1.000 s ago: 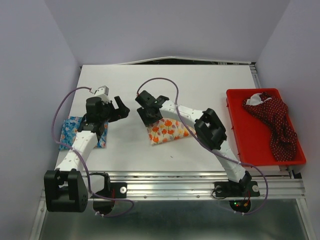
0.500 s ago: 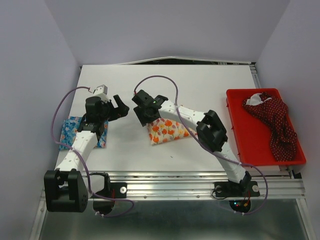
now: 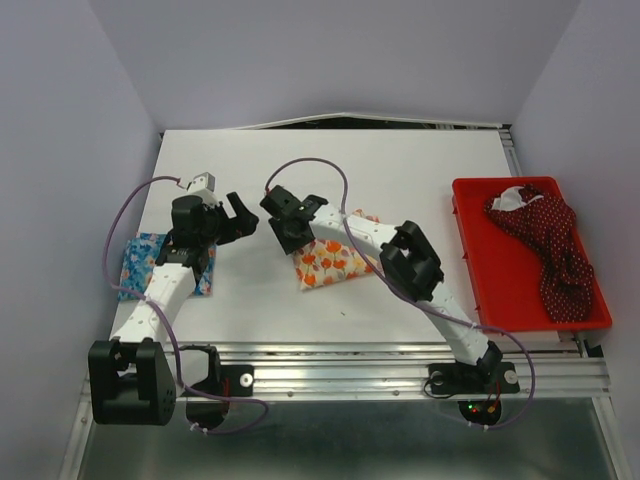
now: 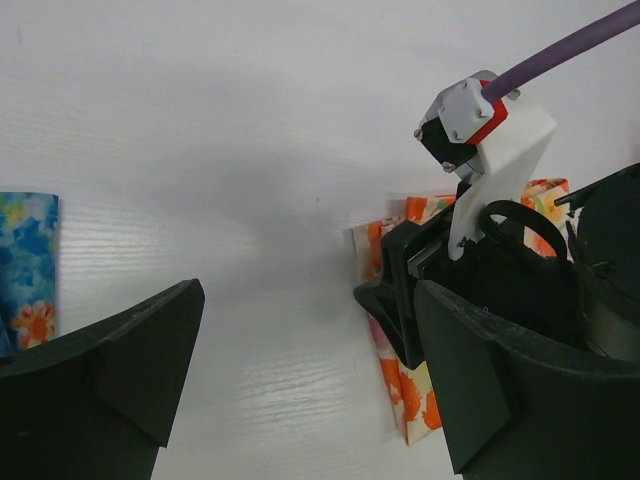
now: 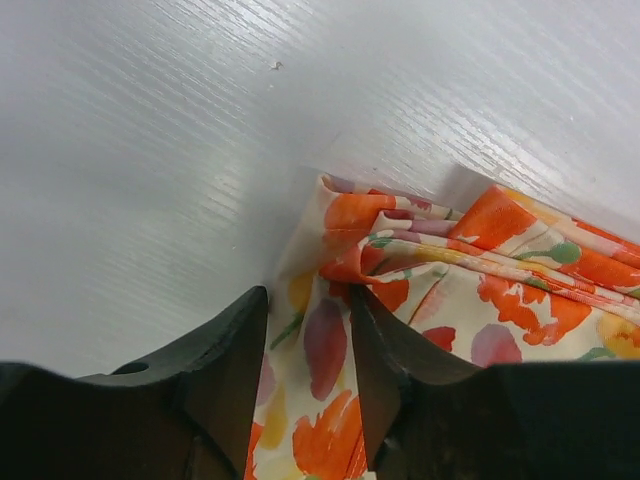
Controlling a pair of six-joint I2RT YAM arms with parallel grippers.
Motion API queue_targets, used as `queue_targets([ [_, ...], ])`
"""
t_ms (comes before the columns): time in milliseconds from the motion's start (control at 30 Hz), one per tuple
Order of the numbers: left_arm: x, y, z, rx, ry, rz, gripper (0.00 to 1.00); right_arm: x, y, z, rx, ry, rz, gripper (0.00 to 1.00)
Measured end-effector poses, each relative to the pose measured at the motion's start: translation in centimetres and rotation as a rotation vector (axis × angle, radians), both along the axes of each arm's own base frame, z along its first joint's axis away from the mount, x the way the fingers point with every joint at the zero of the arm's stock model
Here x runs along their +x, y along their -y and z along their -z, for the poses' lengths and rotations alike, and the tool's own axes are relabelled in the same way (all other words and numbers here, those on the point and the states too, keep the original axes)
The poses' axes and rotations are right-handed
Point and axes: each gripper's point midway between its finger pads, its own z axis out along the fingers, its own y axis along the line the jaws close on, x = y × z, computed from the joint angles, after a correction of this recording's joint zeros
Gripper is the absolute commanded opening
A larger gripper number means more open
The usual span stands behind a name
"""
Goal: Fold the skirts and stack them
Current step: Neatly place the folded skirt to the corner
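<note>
The cream-white skirt with orange flowers [image 3: 335, 260] [image 5: 450, 250] lies folded at mid-table. My right gripper [image 3: 283, 232] [image 5: 308, 320] is down on its left edge. The jaws stand part-way apart and straddle a strip of the cloth, with a fold bunched against the right finger. The blue flowered skirt [image 3: 140, 262] [image 4: 25, 260] lies folded at the left, partly under the left arm. My left gripper [image 3: 240, 215] [image 4: 310, 350] hovers wide open over bare table, just left of the right gripper. The dark red dotted skirt [image 3: 545, 240] lies crumpled in the tray.
A red tray [image 3: 480, 290] sits at the table's right edge. Purple cables loop above both wrists. The right wrist camera housing [image 4: 470, 110] stands close to the left gripper's right finger. Walls close in the table at left, back and right.
The right gripper has slid a little left and toward the front along the cream-white skirt's edge, and its jaws have narrowed around the cloth. The left arm has stayed put.
</note>
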Motion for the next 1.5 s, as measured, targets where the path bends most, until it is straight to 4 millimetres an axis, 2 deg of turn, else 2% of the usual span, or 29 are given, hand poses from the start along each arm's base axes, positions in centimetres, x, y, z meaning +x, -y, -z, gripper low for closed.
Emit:
queue_targets([
  [100,-0.1,0.1,0.0,-0.010,-0.002,0.002,0.99,0.0,0.0,0.3,-0.002,-0.004,0.001,0.23],
  [133,-0.3,0.3,0.1,-0.017,-0.005,0.007,0.99,0.2,0.1,0.2,0.000,-0.007,0.004,0.13],
  [200,-0.5,0.6,0.1,-0.029,-0.007,0.019,0.99,0.5,0.1,0.1,0.011,-0.014,0.011,0.03],
  [233,-0.6,0.9,0.1,-0.039,-0.009,0.039,0.99,0.6,0.0,0.0,0.028,-0.027,0.013,0.01],
  [333,-1.1,1.8,0.0,-0.063,-0.009,0.090,0.99,1.2,0.0,-0.3,0.070,-0.063,0.023,0.00],
  [567,-3.3,5.2,0.3,-0.169,-0.008,0.305,0.99,3.5,1.1,-1.9,0.229,-0.161,0.084,0.00],
  [733,-3.5,7.0,1.0,-0.243,-0.028,0.407,0.99,5.2,1.9,-5.4,0.372,-0.181,0.123,0.01],
  [867,-3.6,9.0,2.9,-0.272,-0.091,0.475,0.99,5.2,1.0,-8.5,0.472,-0.179,0.105,0.00],
  [933,-3.9,10.2,4.1,-0.279,-0.139,0.511,0.99,4.7,0.3,-9.2,0.504,-0.188,0.090,0.01],
  [1033,-4.1,11.6,5.2,-0.285,-0.179,0.549,0.99,4.0,-0.1,-9.0,0.522,-0.219,0.083,0.00],
  [1133,-3.5,12.7,5.1,-0.292,-0.176,0.574,0.99,3.1,-0.2,-8.2,0.519,-0.258,0.083,0.00],
  [1267,-2.7,13.4,4.8,-0.306,-0.156,0.581,0.98,2.6,-0.4,-8.1,0.530,-0.284,0.084,0.00],
  [1367,-2.4,13.7,5.4,-0.318,-0.170,0.568,0.96,2.4,-0.6,-8.3,0.546,-0.300,0.089,0.00],
  [1500,-2.0,13.9,6.8,-0.337,-0.215,0.526,0.88,2.5,-1.0,-8.6,0.568,-0.305,0.102,0.00],
])
